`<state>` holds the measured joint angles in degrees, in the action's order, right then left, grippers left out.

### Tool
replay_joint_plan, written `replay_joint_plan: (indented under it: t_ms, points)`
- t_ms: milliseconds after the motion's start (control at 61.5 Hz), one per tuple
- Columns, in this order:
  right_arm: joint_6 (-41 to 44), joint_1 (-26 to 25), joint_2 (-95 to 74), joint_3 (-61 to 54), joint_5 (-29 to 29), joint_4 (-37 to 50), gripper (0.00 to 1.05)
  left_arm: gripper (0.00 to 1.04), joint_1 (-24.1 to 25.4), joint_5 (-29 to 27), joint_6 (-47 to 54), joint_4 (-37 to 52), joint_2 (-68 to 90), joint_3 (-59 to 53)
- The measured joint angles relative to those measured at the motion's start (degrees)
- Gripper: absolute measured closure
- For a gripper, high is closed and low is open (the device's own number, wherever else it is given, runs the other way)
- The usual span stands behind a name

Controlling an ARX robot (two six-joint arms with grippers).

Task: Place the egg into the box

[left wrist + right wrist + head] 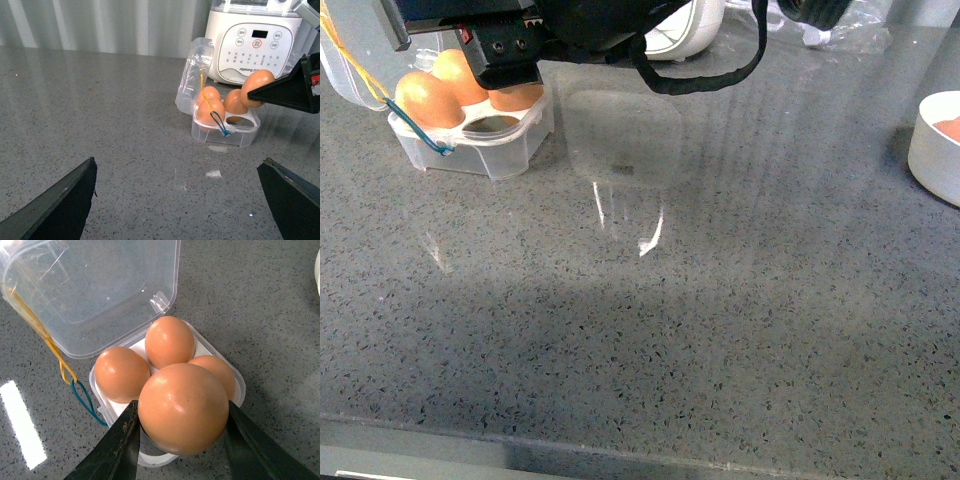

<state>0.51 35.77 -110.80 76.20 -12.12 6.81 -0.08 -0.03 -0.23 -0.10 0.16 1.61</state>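
Between the two dark fingers (117, 447) of your right gripper (184, 442) sits the glossy orange-brown egg (182, 407). The fingers press on its opposite sides, low on the shell, so most of the egg bulges clear above them. From the left wrist view you can see the egg (257, 87) raised above the small clear plastic four-cell carton (225, 137), not touching it. The right wrist view places it over the one cell that holds no egg.

Three other brown eggs (170, 340) already fill the remaining cells, close beside the held one. The carton's clear domed lid (100, 290) stands swung back on its hinge, and a thin yellow band and a blue one (67, 372) trail from it down the carton's side. The carton rests on the grey speckled countertop (650, 330), near a white kitchen appliance with a button panel (252, 45).

Your left gripper (177, 165) hangs well back from the carton with its fingers spread wide and nothing between them. A round white bowl (935, 150) stands far off on the right.
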Motion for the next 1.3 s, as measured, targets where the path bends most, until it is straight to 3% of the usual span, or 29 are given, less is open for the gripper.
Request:
replay_joint_plan:
  t_ms: [830,911,1171,1302]
  points:
    - [-2.2,1.3,-1.2,1.7,-1.6,-2.1,0.64,0.07,0.0,0.0,0.0,0.0,0.0,0.0]
    - [-2.0,1.3,-1.2,1.7,-1.7,-2.3,0.45,0.07,0.0,0.0,0.0,0.0,0.0,0.0]
    - [-2.1,0.7,-0.7,1.5,-2.0,-2.2,0.06,0.07,0.0,0.0,0.0,0.0,0.0,0.0]
    - [-3.5,-0.8,1.6,-0.3,-3.0,-0.3,0.08,0.07,0.0,0.0,0.0,0.0,0.0,0.0]
